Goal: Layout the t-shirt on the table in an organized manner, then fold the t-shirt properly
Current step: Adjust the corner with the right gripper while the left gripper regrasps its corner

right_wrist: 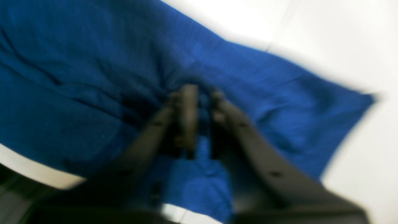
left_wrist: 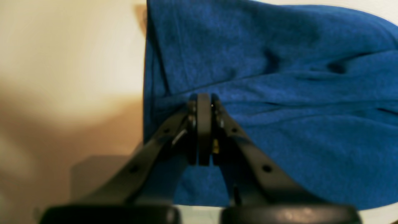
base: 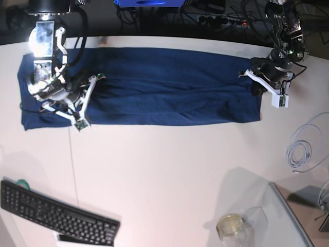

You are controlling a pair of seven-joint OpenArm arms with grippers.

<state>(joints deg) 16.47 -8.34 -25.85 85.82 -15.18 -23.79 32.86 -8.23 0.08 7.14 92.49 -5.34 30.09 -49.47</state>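
We had the t-shirt (base: 154,87) stretched into a long band across the far side of the tabletop (base: 169,175), the left gripper (left_wrist: 203,102) clamped on it and the right gripper (right_wrist: 199,99) closing just above it; the remaining folds looked undone.

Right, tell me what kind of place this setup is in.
Most likely a robotics lab or office workbench. A wide white table carries a black keyboard and a loose coiled cable, a power strip with tangled wires sits behind it, and two robot arms work a navy t-shirt.
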